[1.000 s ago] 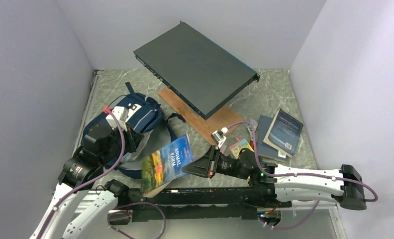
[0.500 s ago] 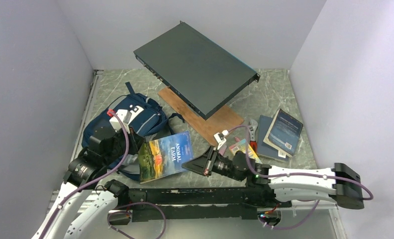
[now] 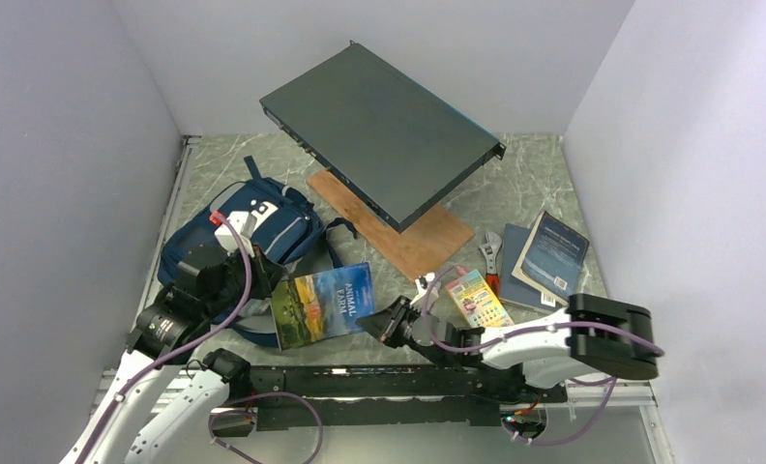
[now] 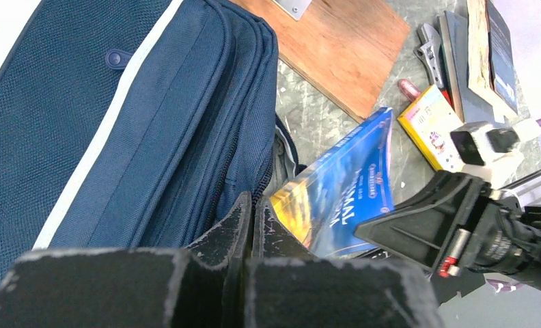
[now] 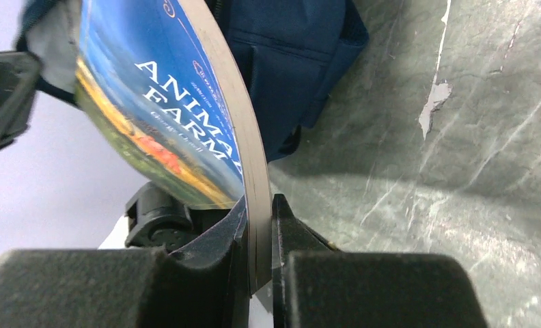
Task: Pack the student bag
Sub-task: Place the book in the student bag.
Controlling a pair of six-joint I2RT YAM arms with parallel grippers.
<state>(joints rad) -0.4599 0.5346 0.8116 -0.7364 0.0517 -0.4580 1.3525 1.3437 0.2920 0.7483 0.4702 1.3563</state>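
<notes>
While the left end effector (image 4: 249, 213) pinches the navy blue fabric backpack (image 4: 117, 123) open, the right end effector (image 5: 257, 208) should slide its clamped colourful paperback (image 5: 158, 102) in.

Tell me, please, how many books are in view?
3: colourful Animal Farm paperback in the right gripper; dark blue paperback at right, lying on a slate-blue book. Others may hide inside the navy backpack.

The glossy blue-and-yellow paperback book (image 3: 323, 304), clamped in the right gripper (image 3: 377, 326), has been lowered and laid flatter, its far edge brought to the navy blue fabric backpack (image 3: 275, 228) ahead of the fingertips.
</notes>
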